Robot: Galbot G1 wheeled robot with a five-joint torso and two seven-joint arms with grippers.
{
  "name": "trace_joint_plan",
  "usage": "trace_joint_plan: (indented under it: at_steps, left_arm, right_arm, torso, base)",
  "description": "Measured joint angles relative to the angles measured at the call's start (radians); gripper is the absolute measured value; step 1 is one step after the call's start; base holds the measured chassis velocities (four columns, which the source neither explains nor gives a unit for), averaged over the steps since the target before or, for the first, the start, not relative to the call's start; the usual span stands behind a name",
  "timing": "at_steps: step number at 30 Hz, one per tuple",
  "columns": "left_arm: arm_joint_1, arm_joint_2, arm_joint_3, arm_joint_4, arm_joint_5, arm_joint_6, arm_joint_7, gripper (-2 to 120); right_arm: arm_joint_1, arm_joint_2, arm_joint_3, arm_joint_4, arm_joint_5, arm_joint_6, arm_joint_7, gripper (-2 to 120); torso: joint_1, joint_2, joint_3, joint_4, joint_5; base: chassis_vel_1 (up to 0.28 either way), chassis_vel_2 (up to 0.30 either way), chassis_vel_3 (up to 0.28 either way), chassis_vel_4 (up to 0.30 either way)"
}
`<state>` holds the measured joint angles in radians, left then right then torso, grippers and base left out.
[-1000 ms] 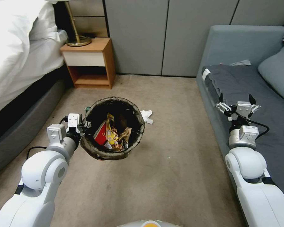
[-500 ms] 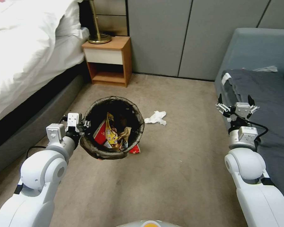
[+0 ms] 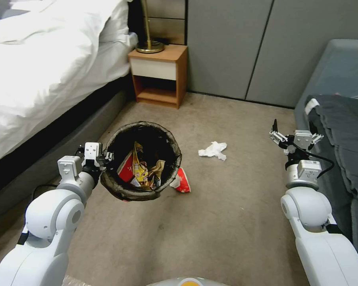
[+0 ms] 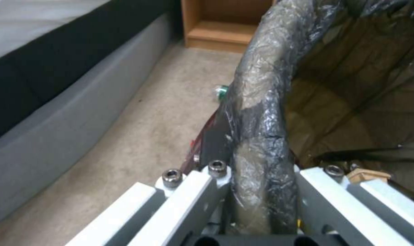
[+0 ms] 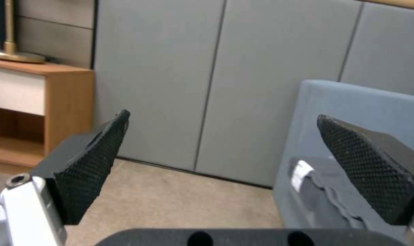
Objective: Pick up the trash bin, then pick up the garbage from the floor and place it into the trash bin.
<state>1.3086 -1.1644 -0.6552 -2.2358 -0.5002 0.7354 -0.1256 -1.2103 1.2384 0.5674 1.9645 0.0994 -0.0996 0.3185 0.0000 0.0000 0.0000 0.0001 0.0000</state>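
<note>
Clearly the left gripper [image 3: 101, 158] has its jaws pinched on the bin's [image 3: 141, 159] bagged rim [image 4: 261, 112], holding it off the floor [image 3: 226, 222], mouth up, wrappers inside. The right gripper [image 3: 295, 134] hangs with jaws spread wide and empty, beside the sofa [image 3: 345, 131]. A tissue [image 3: 213, 150] lies between the grippers, nearer the right one, long axis roughly crosswise. A red wrapper [image 3: 181, 184] lies just beside the bin.

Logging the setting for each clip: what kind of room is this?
Most likely a bedroom or hotel-style room: a bed with white bedding, a wooden nightstand carrying a brass lamp base, and a grey sofa, all on beige carpet.
</note>
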Motion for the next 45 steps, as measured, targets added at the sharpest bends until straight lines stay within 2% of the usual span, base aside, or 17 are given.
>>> trace_joint_plan:
  at_steps: [16,20,23,25,26,29,30,34,35,38,39,40,42,43,45]
  left_arm:
    - [0.000,-0.006,-0.001,0.011,0.007,0.000,-0.012,1]
    - [0.007,-0.005,0.000,0.009,0.009,0.000,-0.004,1]
    - [0.010,-0.005,0.000,0.009,0.014,0.000,-0.007,1]
    - [0.016,-0.005,0.000,0.006,0.016,0.000,-0.007,1]
    - [0.016,-0.005,0.000,0.006,0.016,0.000,-0.007,1]
    - [0.026,-0.005,-0.004,-0.004,0.017,0.000,-0.006,1]
    - [0.026,-0.005,-0.004,-0.004,0.017,0.000,-0.006,1]
    - [0.037,-0.002,-0.009,-0.020,0.017,0.000,0.000,1]
    - [0.037,-0.002,-0.009,-0.020,0.017,0.000,0.000,1]
    - [0.044,0.000,-0.009,-0.023,0.024,0.000,0.010,1]
    - [0.044,0.000,-0.009,-0.023,0.024,0.000,0.010,1]
    - [0.044,0.000,-0.010,-0.023,0.026,0.000,0.011,1]
    - [0.044,0.001,-0.010,-0.024,0.027,0.000,0.013,1]
    - [0.044,0.001,-0.010,-0.024,0.027,0.000,0.013,1]
    - [0.043,0.001,-0.012,-0.025,0.030,0.000,0.017,1]
  right_arm:
    - [-0.007,0.002,-0.006,0.001,-0.001,0.000,0.000,100]
    - [-0.023,-0.015,-0.015,0.028,0.021,-0.017,0.001,100]
    - [-0.021,-0.053,-0.035,0.046,0.058,-0.055,0.003,100]
    - [0.021,-0.134,-0.082,0.049,0.129,-0.108,0.004,100]
    - [0.021,-0.134,-0.082,0.049,0.129,-0.108,0.004,100]
    - [0.182,-0.267,-0.230,0.000,0.387,-0.262,0.034,100]
    - [0.182,-0.267,-0.230,0.000,0.387,-0.262,0.034,100]
    - [0.435,-0.331,-0.434,-0.160,0.630,-0.407,0.003,100]
    - [0.435,-0.331,-0.434,-0.160,0.630,-0.407,0.003,100]
    - [0.634,-0.305,-0.614,-0.335,0.802,-0.516,0.028,100]
    - [0.634,-0.305,-0.614,-0.335,0.802,-0.516,0.028,100]
    - [0.685,-0.282,-0.670,-0.400,0.837,-0.544,0.030,100]
    - [0.763,-0.227,-0.756,-0.524,0.845,-0.567,0.008,100]
    - [0.763,-0.227,-0.756,-0.524,0.845,-0.567,0.008,100]
    - [0.821,-0.146,-0.814,-0.633,0.842,-0.572,-0.007,100]
  torso:
    - [0.000,0.000,0.000,0.0003,0.0000]
    - [0.000,0.000,0.000,-0.0004,0.0000]
    - [0.000,0.000,0.000,-0.0006,0.0001]
    - [0.000,0.000,0.000,-0.0005,0.0004]
    - [0.000,0.000,0.000,-0.0005,0.0004]
    - [0.000,0.000,0.000,0.0002,0.0000]
    - [0.000,0.000,0.000,0.0002,0.0000]
    - [0.000,0.000,0.000,0.0000,0.0004]
    - [0.000,0.000,0.000,0.0000,0.0004]
    - [0.000,0.000,0.000,0.0000,-0.0005]
    - [0.000,0.000,0.000,0.0000,-0.0005]
    - [0.000,0.000,0.000,0.0004,0.0006]
    - [0.000,0.000,0.000,-0.0002,-0.0007]
    - [0.000,0.000,0.000,-0.0002,-0.0007]
    - [0.000,0.000,0.000,-0.0007,0.0001]
  base:
    - [0.045,0.051,0.048,0.052]
    - [0.000,0.000,0.000,0.000]
    - [0.000,0.000,0.000,0.000]
    - [0.000,0.000,0.000,0.000]
    - [0.000,0.000,0.000,0.000]
    - [0.000,0.000,0.000,0.000]
    - [0.000,0.000,0.000,0.000]
    - [0.000,0.000,0.000,0.000]
    - [0.000,0.000,0.000,0.000]
    - [0.000,0.000,0.000,0.000]
    - [0.000,0.000,0.000,0.000]
    - [0.000,0.000,0.000,0.000]
    - [0.000,0.000,0.000,0.000]
    - [0.000,0.000,0.000,0.000]
    - [0.000,0.000,0.000,0.000]
